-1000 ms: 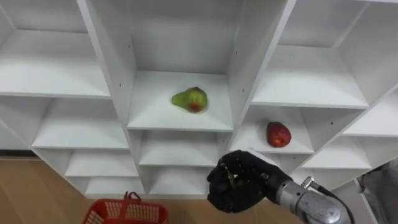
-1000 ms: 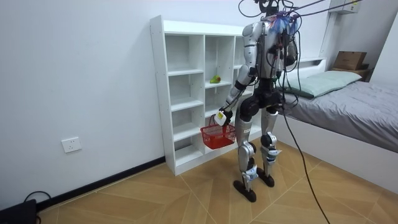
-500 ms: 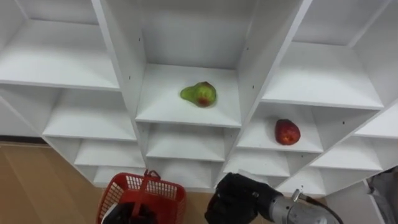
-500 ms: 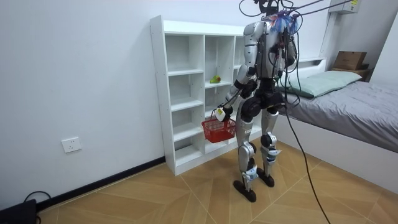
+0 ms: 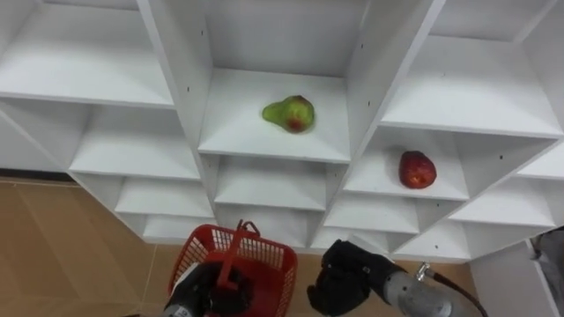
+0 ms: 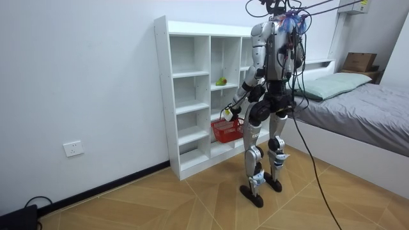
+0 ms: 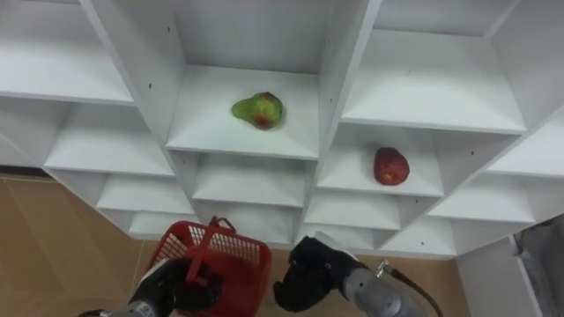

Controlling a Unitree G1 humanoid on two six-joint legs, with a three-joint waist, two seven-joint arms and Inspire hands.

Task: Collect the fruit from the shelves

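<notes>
The robot stands upright on the wood floor (image 6: 160, 198), close before the white closet (image 5: 361, 88), with a bed (image 6: 370, 108) behind it on the room view's right.

The pear (image 5: 289, 113), green with a red blush, lies on its side about midway along the middle column's shelf, clear of both uprights and back from the front edge. The apple (image 5: 417, 169), red, sits one shelf level lower in the column to the right, near the middle of its shelf and also clear of the side walls. Both fruits rest on their shelves, touched by neither hand.

The left hand (image 5: 204, 291) is low at the bottom of the eye views, its fingers curled round the handle of the red basket (image 5: 264, 260). The basket hangs in front of the closet's lower shelves, below the pear's column. Nothing can be made out inside it.

The right hand (image 5: 339, 277) is low too, just beside the basket's right edge, apart from it. Its dark fingers are curled in on themselves and hold nothing. It sits below the upright between the pear's column and the apple's, well apart from both fruits, with two shelf levels between it and the apple.
</notes>
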